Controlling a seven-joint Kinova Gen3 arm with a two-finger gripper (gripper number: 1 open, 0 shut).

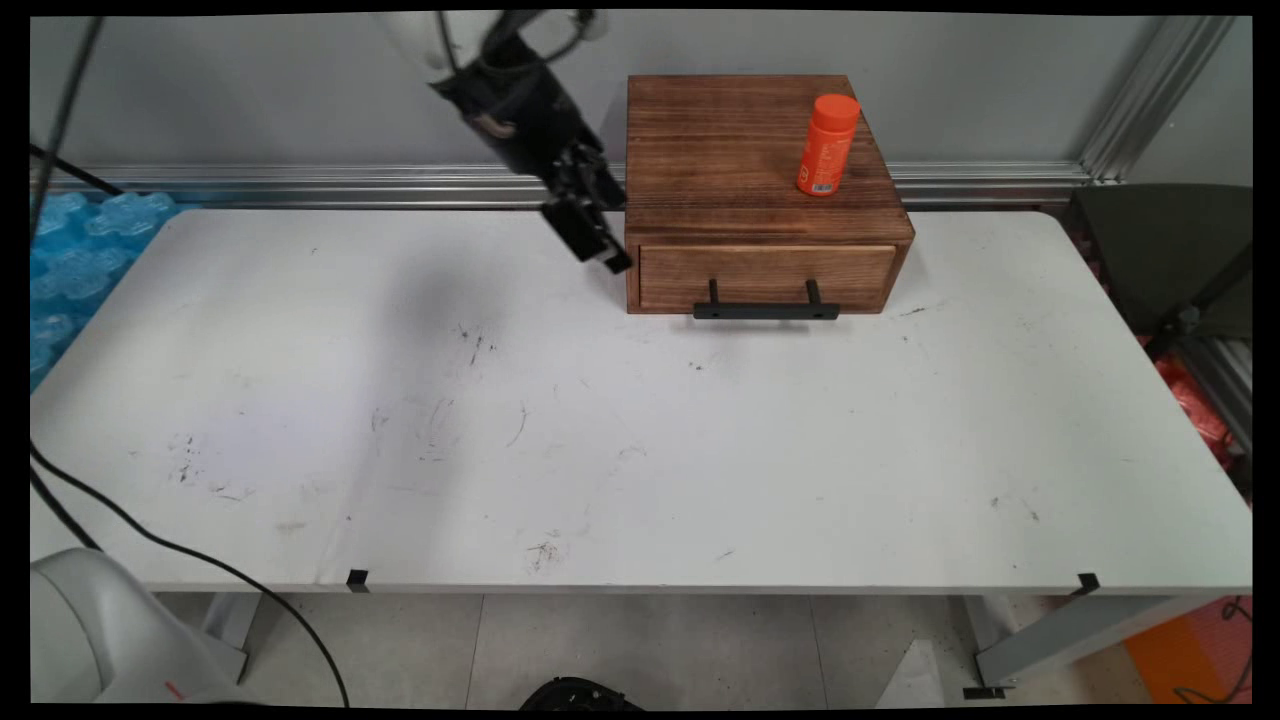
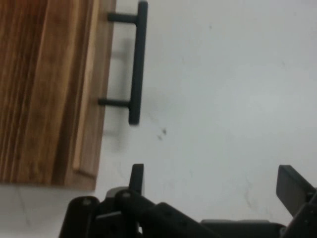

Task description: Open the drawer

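The white table (image 1: 640, 440) is lying mostly bare, carrying a brown wooden drawer box (image 1: 760, 170) toward its far edge, against the wall. The box's single drawer (image 1: 767, 277) is sitting fully pushed in, front flush with the frame, so whatever it is holding is staying hidden. Its black bar handle (image 1: 766, 311) is standing out toward the near side, untouched. An orange bottle (image 1: 828, 146) is standing upright on top of the box, toward the right. The black gripper (image 1: 600, 245) is hanging above the table just beside the box's left front corner, touching nothing; in the hand view its two fingers (image 2: 292, 186) are standing wide apart with only bare tabletop between them, and the handle is showing ahead of them
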